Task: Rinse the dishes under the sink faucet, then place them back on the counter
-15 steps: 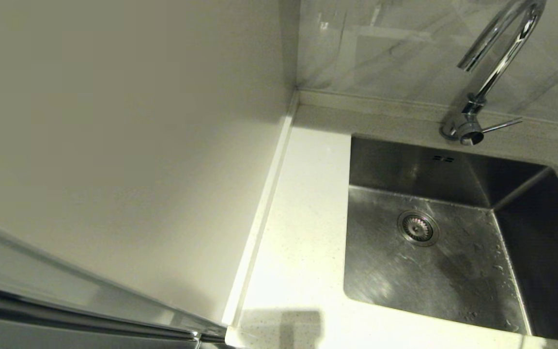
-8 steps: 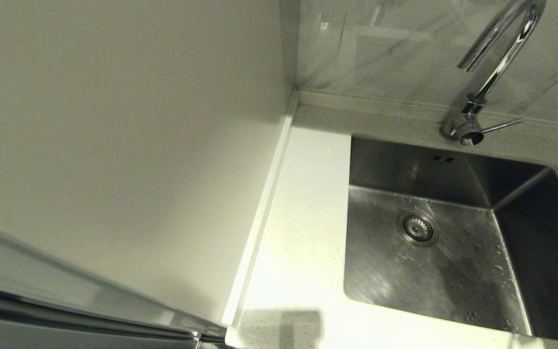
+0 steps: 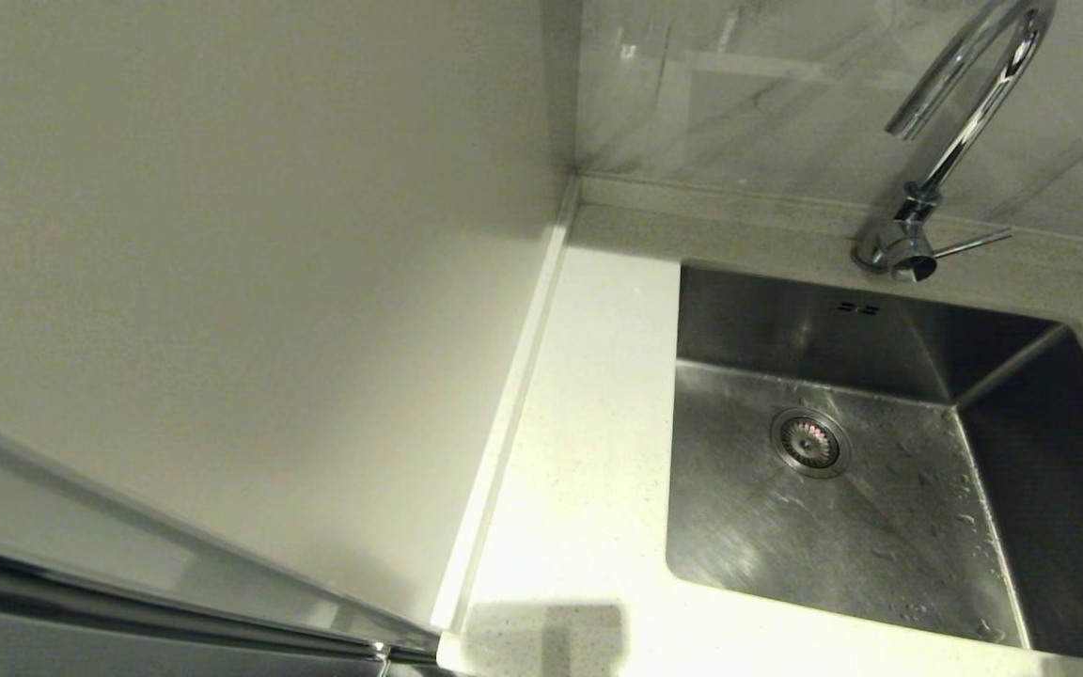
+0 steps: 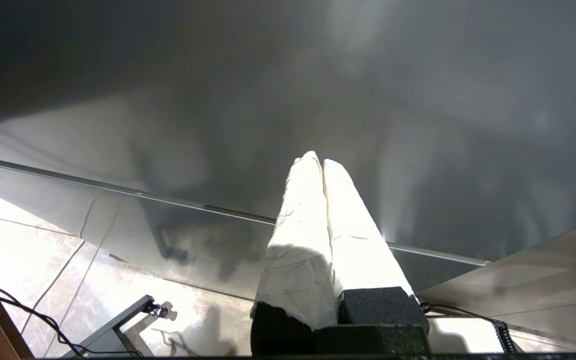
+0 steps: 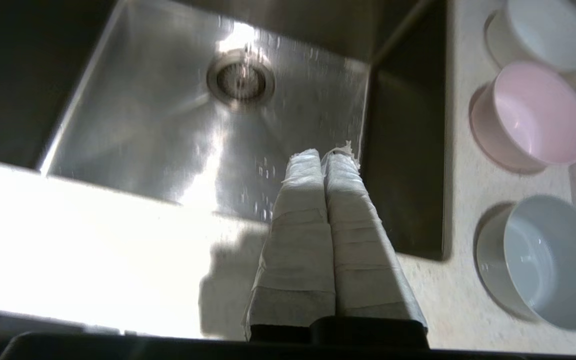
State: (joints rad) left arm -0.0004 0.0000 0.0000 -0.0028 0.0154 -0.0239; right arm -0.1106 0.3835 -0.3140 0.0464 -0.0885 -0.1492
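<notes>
Right gripper (image 5: 323, 155): your fingers are pressed together and hold nothing, above the near edge of the sink (image 5: 158, 125).
Left gripper (image 4: 317, 162): closed and empty too, parked away from the work.
Bowls: pink bowl (image 5: 533, 115) and two pale ones (image 5: 543, 260) (image 5: 543, 32) wait on the counter (image 5: 460, 210), right of the sink, ready for you to pick.
Faucet (image 3: 955, 141): far side, no water seen.

Dim, yellowish head view. Glare whitens the desk (image 5: 93, 240) in the right wrist view; the sink (image 5: 178, 130) is smeared; the fingers (image 5: 308, 250) cast shadow.
</notes>
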